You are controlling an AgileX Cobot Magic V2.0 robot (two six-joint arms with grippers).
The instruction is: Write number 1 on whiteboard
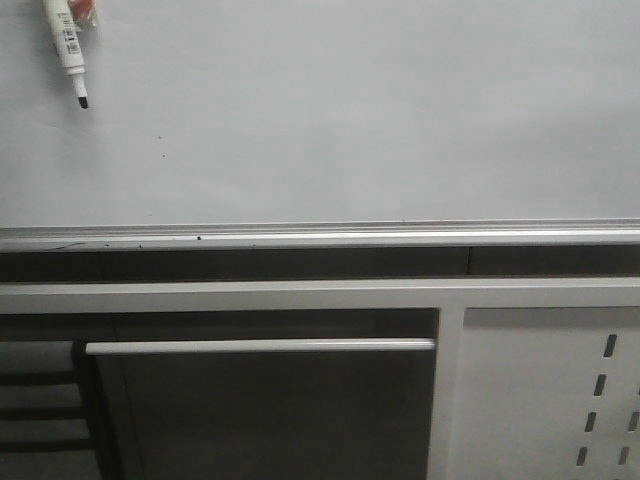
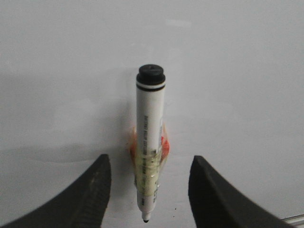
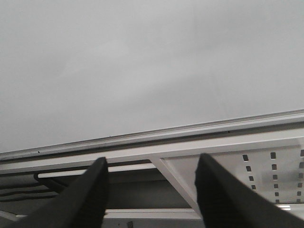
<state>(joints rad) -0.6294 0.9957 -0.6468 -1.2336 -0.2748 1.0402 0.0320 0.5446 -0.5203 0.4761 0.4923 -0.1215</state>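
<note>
Marker [image 2: 150,142] lies uncapped on the whiteboard [image 1: 350,120]; left pincer [image 2: 148,190] spread wide around it, right pincer [image 3: 151,190] released, gripping nothing, over the rail [image 3: 156,134].

whiteboard [image 1: 350,130] lies open; only a marker [image 1: 66,42] and a red, clear-wrapped object beneath it at its corner.

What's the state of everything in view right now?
Marker: uncapped, lying on the board between the open left fingers, not gripped.
Whiteboard: no stroke on it, only tiny specks.
Left hand: open around the marker.
Right hand: open, holding nothing, over the board's edge rail.
</note>
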